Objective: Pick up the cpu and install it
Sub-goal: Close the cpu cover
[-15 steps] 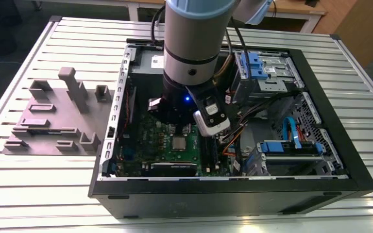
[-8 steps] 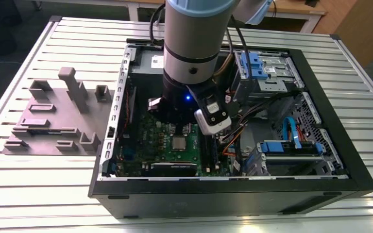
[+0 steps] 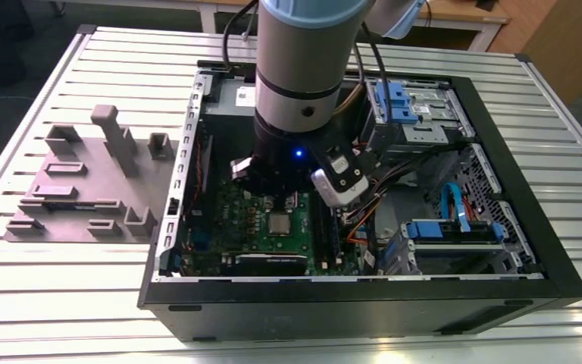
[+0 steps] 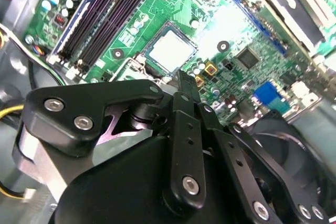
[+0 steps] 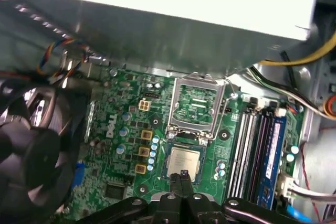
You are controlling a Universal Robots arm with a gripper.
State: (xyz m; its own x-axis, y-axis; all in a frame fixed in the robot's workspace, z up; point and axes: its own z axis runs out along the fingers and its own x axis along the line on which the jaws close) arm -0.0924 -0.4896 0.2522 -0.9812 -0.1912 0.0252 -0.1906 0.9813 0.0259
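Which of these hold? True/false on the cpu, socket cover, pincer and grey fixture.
1. The cpu lies flat on the motherboard. True.
2. The socket cover is closed over it. False: it stands flipped open beside the chip.
3. The pincer grips the cpu. False: its fingers are shut together on nothing, close by the chip.
4. The grey fixture sits on the table, outside the case. True.

Exterior view: high, off-arm, looks down on whole pc case (image 3: 352,303) on table (image 3: 48,303), wide. Both wrist views: v. close, aimed past gripper (image 4: 181,77) (image 5: 182,174) at motherboard (image 4: 252,35) (image 5: 126,156) from opposite sides. Shared: cpu (image 4: 170,51) (image 5: 184,159).
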